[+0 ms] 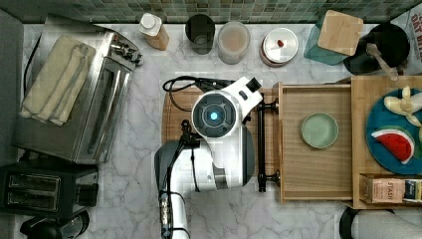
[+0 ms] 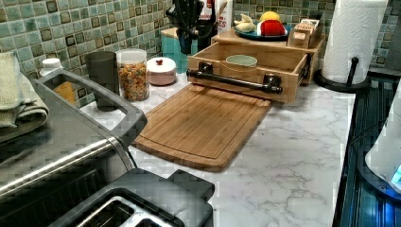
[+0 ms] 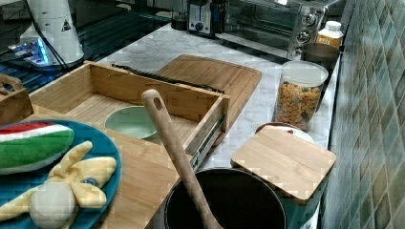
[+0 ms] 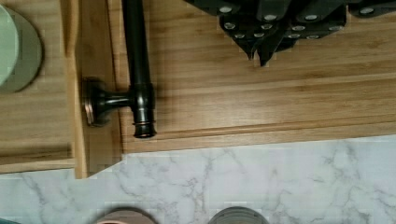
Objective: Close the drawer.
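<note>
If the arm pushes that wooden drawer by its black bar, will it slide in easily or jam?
The drawer probably glides: a metal runner shows along its side in the right view. Its handle looks rigid, so a push should carry straight through. The green bowl inside sits loose and might shift.

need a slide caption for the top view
Panda arm over the cutting board, beside the open drawer holding a green bowl.

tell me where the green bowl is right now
The green bowl sits inside the open drawer, in the top view's right half, between the black bar handle and the blue plate.
</note>
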### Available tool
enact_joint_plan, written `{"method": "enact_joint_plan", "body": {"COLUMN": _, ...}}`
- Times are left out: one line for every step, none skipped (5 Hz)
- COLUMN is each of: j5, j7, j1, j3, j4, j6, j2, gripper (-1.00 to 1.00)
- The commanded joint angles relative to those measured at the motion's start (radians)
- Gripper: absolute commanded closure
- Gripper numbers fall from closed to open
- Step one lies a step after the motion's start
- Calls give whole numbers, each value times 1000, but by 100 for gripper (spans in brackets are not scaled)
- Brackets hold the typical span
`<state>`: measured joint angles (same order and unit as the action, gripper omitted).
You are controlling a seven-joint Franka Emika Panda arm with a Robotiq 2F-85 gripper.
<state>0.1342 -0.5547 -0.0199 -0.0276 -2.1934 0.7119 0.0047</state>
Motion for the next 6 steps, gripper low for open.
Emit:
{"method": "enact_joint_plan", "body": {"j5": 84, "j7": -56, "j1": 2, "j3": -4, "j4": -97, "j6": 56, "j2": 53, "gripper": 100}}
{"method": "enact_joint_plan", "body": {"j5": 77, "j7": -99, "j1": 22, "j3": 13, "j4": -117, "j6": 75, "j2": 68, "gripper": 100}}
{"method": "enact_joint_plan", "body": {"j5": 71, "j7": -120, "j1": 37, "j3": 24, "j4": -139, "j6": 135, "j2": 96, "gripper": 100}}
{"method": "enact_joint_plan", "body": {"j5": 70, "j7": -119, "j1": 47, "j3": 40, "j4": -161, "j6": 156, "j2": 90, "gripper": 100}}
{"method": "enact_joint_plan", "body": {"j5": 73, "j7": -150, "j1": 66, "j3": 56, "j4": -162, "j6": 149, "j2": 75, "gripper": 100}}
{"method": "enact_joint_plan", "body": {"j5": 75, "j7": -194, "j1": 94, "j3": 73, "j4": -142, "j6": 133, "j2": 96, "gripper": 100}}
